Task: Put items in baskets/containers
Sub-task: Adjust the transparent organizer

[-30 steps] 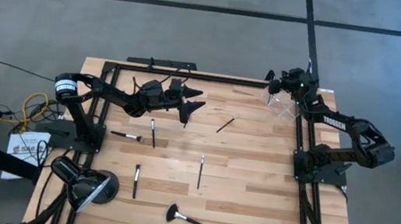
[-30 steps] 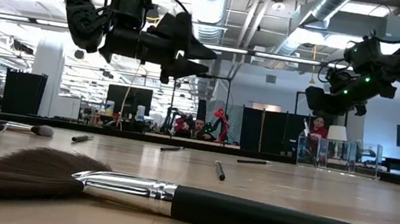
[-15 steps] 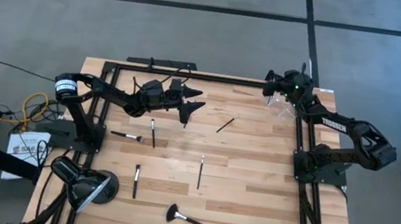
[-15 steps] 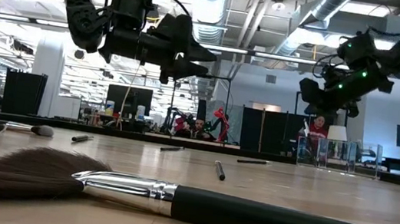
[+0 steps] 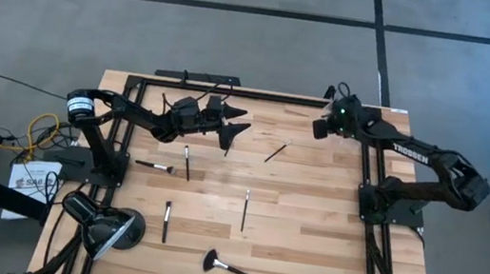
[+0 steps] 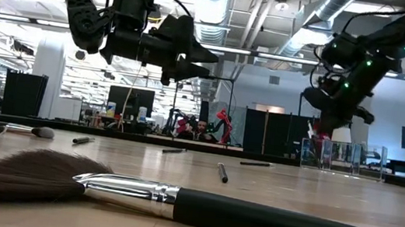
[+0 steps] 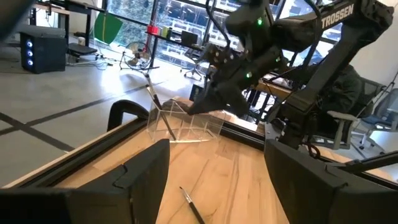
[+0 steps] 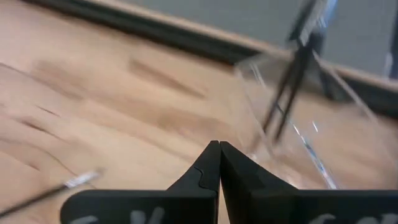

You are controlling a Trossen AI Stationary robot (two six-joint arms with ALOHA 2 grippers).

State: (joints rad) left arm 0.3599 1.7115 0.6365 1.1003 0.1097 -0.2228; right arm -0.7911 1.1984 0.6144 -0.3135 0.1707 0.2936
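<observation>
The clear holder (image 7: 186,124) sits at two o'clock of a thin brush (image 7: 193,205); the right gripper (image 7: 208,102) hovers above it, fingers closed

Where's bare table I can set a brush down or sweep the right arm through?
Bare wood lies right of the upright thin brush, out to the right arm's base, and along the near edge right of the fluffy brush. Crowded: the left half, where brushes cluster under the left tool.
</observation>
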